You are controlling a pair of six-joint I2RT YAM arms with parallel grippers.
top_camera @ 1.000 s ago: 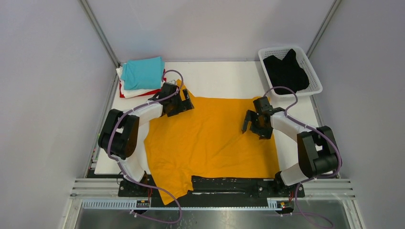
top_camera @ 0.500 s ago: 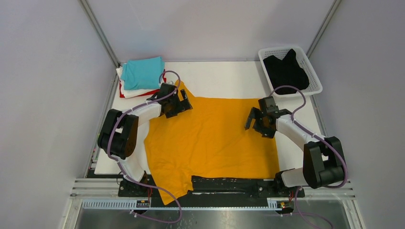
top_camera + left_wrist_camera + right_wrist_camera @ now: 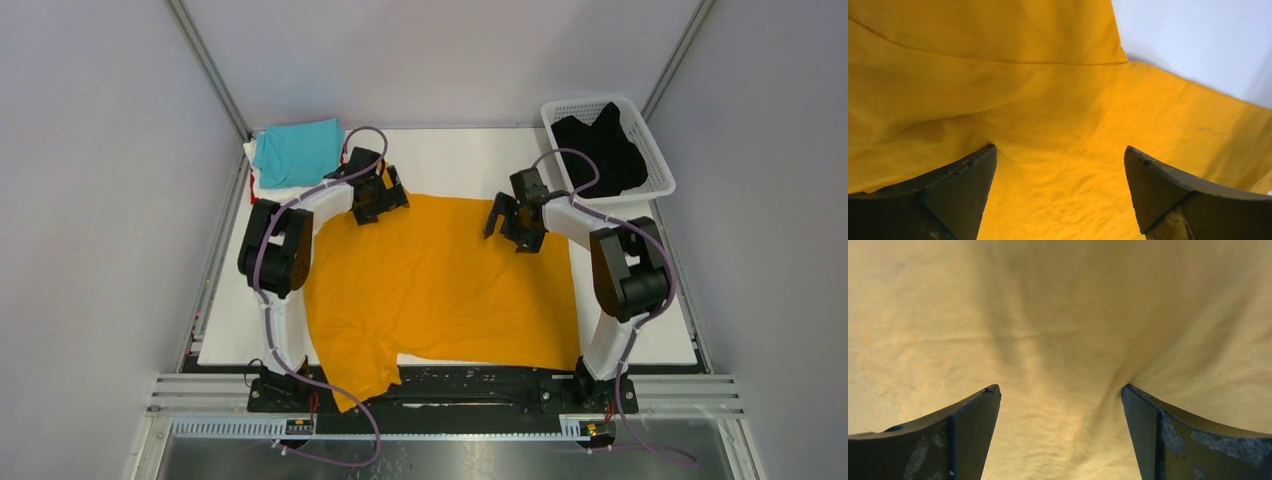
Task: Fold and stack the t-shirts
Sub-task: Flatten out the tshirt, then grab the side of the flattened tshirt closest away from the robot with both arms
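The orange-yellow shirt [image 3: 440, 280] lies spread out across the middle of the white surface [image 3: 450, 160], with one part of it hanging over the near edge by the left arm's base. The left claw [image 3: 378, 196] sits at the shirt's far left corner, fingers [image 3: 963, 180] spread wide and grasping nothing; its wrist view shows the tips pressed on the cloth, close to a seam where a sleeve joins the body. The right claw [image 3: 510, 222] is at the far right corner, also wide apart and empty, and in its wrist view creases in the cloth run toward the tip of one finger. In the far left corner of the surface a folded turquoise shirt [image 3: 295, 150] lies on top of a white shirt [image 3: 262, 180], just beside the left claw. At the far right a black shirt [image 3: 600, 150] lies crumpled in a white basket [image 3: 655, 150], apart from the right claw.
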